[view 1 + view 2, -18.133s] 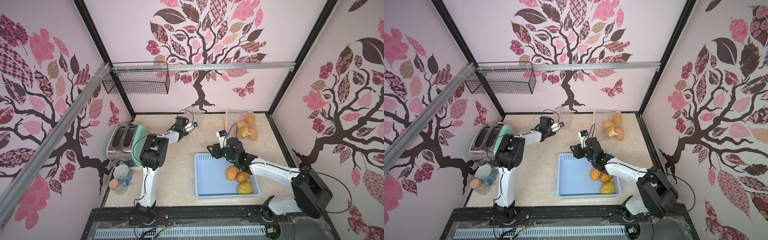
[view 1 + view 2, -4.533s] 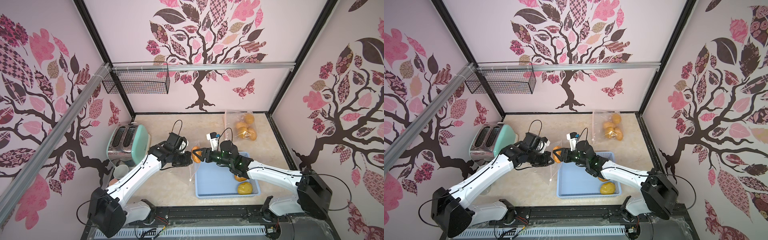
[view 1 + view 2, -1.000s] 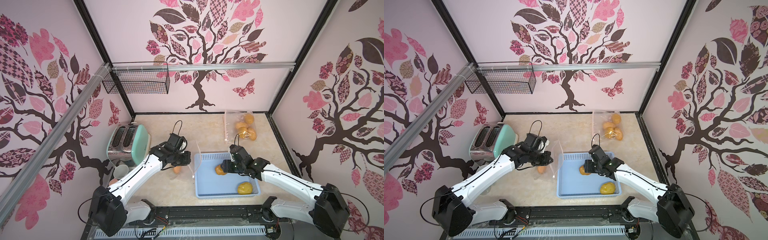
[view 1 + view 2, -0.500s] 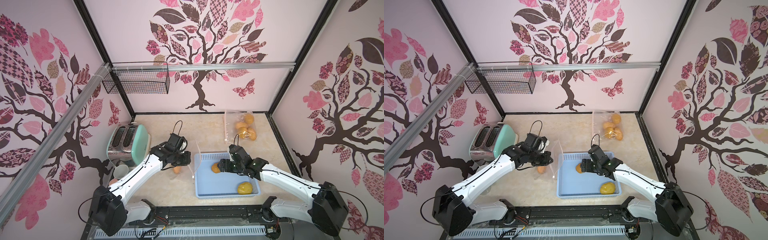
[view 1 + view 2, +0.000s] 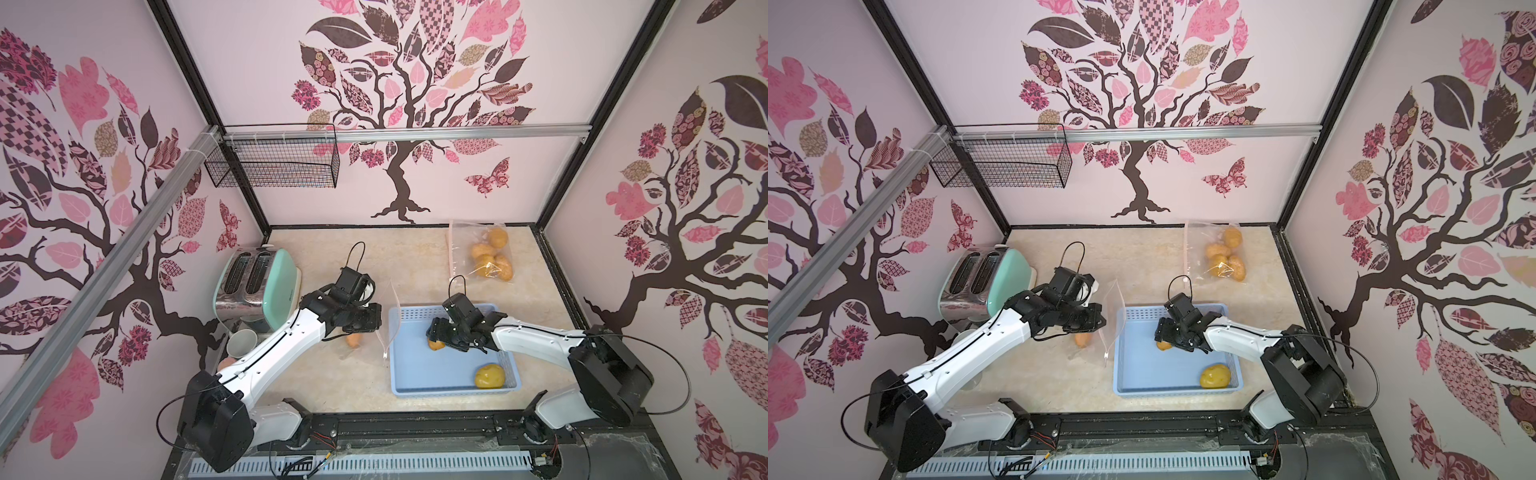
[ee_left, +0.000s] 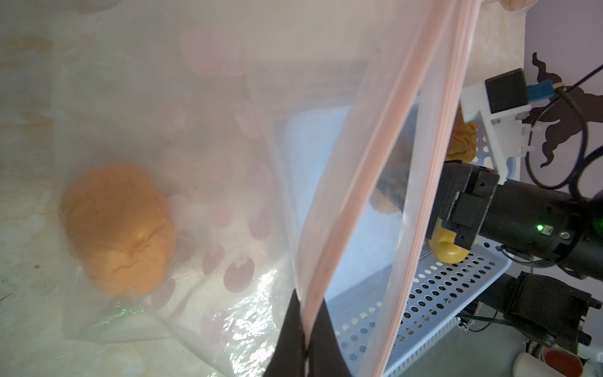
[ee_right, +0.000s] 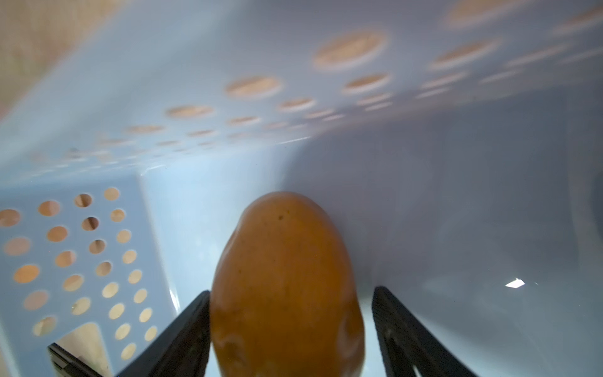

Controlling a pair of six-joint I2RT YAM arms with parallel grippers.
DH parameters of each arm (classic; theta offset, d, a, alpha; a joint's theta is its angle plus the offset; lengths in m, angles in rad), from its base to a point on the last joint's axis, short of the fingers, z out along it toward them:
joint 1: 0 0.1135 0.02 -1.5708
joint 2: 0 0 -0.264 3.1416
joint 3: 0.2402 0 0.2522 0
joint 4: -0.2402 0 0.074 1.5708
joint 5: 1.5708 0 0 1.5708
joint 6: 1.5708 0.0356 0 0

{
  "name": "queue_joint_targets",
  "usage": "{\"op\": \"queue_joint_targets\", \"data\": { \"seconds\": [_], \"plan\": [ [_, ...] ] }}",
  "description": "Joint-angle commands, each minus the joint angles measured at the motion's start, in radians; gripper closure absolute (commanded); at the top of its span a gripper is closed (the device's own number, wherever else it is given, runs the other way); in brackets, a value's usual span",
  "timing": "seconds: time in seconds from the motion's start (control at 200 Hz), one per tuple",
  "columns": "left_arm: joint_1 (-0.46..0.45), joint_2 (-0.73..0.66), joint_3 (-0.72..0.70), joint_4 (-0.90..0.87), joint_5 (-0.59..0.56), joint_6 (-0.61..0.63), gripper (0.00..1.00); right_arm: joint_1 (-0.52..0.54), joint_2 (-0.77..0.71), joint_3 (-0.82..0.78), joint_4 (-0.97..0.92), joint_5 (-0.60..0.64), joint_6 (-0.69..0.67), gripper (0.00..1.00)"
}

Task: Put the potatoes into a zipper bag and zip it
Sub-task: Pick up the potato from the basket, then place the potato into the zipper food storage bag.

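The potatoes (image 5: 1215,375) are partly packed: one lies in the zipper bag (image 6: 228,156) just beside the blue basket (image 5: 415,376), two inside the basket. The left gripper (image 6: 305,339) is clenched on the bag's rim. The right gripper (image 7: 290,293) straddles one basket potato, jaws apart. Next, I think: close firmly, carry it to the bag's mouth.

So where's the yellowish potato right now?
In both top views the yellowish potato lies in the near right corner of the blue basket, apart from the right pincer.

No text, label or number is legible anywhere.
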State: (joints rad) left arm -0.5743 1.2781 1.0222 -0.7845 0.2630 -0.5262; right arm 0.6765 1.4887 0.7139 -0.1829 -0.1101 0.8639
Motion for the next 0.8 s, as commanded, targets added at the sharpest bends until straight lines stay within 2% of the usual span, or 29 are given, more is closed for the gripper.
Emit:
{"op": "queue_joint_targets", "data": {
  "seconds": [0.0,0.195,0.31,0.44,0.59,0.71,0.795],
  "plan": [
    [-0.003,0.003,-0.021,-0.001,-0.007,0.012,1.0,-0.001,0.034,0.033,-0.006,-0.021,-0.046,0.24],
    [-0.004,0.004,-0.023,-0.002,-0.009,0.011,1.0,-0.001,0.001,0.043,0.006,0.006,-0.11,0.43],
    [-0.003,0.004,-0.022,-0.004,-0.01,0.012,1.0,-0.001,-0.074,0.061,0.022,-0.002,-0.196,0.49],
    [-0.004,0.008,-0.018,-0.005,-0.01,0.011,1.0,0.003,-0.198,0.08,0.064,-0.084,-0.282,0.5],
    [-0.006,0.015,-0.007,-0.005,-0.002,0.005,1.0,0.063,-0.33,0.065,0.238,-0.151,-0.286,0.49],
    [-0.009,0.009,-0.002,-0.002,0.004,0.0,1.0,0.14,-0.335,0.085,0.356,-0.139,-0.267,0.46],
    [-0.01,0.003,-0.007,-0.005,0.003,-0.001,1.0,0.152,-0.285,0.109,0.407,-0.178,-0.231,0.46]
  ]
}}
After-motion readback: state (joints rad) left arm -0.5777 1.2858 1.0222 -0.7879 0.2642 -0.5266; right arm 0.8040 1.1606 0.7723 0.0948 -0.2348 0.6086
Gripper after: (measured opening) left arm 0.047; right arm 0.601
